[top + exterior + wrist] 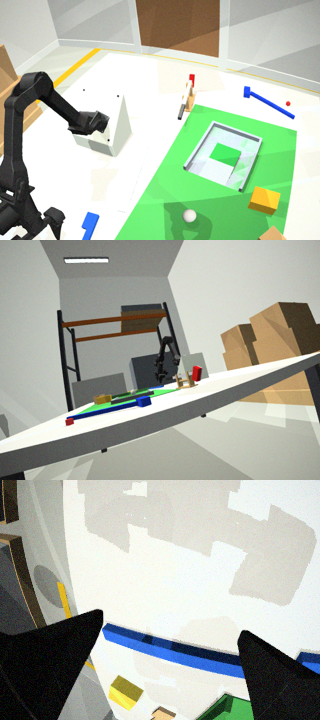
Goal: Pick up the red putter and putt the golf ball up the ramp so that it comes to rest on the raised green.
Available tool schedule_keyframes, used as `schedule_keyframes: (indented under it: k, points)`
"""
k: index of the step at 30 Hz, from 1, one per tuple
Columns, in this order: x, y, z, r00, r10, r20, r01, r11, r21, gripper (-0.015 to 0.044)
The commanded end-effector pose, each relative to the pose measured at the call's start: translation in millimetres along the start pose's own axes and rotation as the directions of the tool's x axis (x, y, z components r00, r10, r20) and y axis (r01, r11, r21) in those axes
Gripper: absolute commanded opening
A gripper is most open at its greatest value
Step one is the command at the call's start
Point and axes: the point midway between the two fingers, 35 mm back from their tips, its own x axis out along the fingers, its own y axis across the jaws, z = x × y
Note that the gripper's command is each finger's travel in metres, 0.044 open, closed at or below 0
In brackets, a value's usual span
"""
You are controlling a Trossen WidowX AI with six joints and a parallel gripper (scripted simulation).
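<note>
The red putter rests on a wooden stand point(189, 103) point(186, 385). Its red head point(191, 78) point(196, 373) is at the far end and its black grip point(181, 112) points toward the mat. The white golf ball point(189, 215) point(133, 392) is on the green mat point(178, 186), in front of the grey-walled ramp point(215, 171). The raised green square point(224, 154) lies inside the walls. My gripper point(37, 236) point(160, 381) point(173, 627) is open and empty, at the lower left in the top view, far from the putter. The wrist view shows neither putter head nor ball.
A blue putter point(271, 104) point(103, 409) and small red cube point(288, 103) point(69, 421) lie beyond the mat. A blue piece point(89, 224) lies near my gripper. A blue bar point(170, 652) crosses the wrist view. A yellow block point(264, 200) point(103, 399) is on the mat.
</note>
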Motion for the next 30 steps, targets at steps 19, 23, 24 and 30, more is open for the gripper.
schedule_keyframes:
  k: [19,23,24,30]
  points:
    - [-6.1,-223.2,-257.5,0.76,-0.578,-0.297,-0.215,0.208,-0.954,0.044]
    - [-32.5,-286.6,-288.4,0.691,-0.68,-0.246,-0.421,-0.102,-0.901,0.044]
    - [-40.4,-302.5,-294.3,0.676,-0.701,-0.229,-0.473,-0.174,-0.864,0.044]
    - [-88.5,-380.8,-308.3,0.632,-0.766,-0.121,-0.681,-0.473,-0.559,0.044]
